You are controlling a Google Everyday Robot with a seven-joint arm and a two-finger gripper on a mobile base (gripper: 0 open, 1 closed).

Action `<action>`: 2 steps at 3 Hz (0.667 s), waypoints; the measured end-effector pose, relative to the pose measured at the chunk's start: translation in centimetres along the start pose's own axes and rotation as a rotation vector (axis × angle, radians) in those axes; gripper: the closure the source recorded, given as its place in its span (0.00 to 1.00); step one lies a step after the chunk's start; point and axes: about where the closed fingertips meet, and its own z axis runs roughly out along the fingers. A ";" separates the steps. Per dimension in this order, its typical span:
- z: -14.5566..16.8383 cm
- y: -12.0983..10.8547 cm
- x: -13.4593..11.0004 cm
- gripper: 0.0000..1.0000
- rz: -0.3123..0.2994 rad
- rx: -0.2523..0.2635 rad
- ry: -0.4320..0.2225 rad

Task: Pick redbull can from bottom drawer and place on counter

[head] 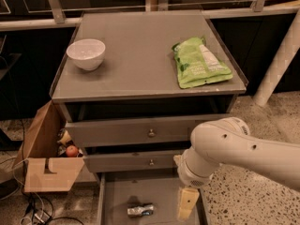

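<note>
The redbull can (140, 210) lies on its side on the floor of the open bottom drawer (112, 196), at the lower edge of the camera view. My gripper (186, 203) hangs over the drawer's right part, to the right of the can and apart from it. The white arm (234, 149) comes in from the right. The counter (136, 55) is the grey cabinet top above the drawers.
A white bowl (86, 54) stands at the counter's left and a green snack bag (199, 63) lies at its right. Two knobbed drawers (150, 134) sit above the open one. An open cardboard box (47, 158) with items stands on the floor at the left.
</note>
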 end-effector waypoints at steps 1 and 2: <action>1.5 0.6 0.1 0.00 0.033 0.005 -0.020; 3.8 -0.1 -0.2 0.00 0.088 0.059 -0.060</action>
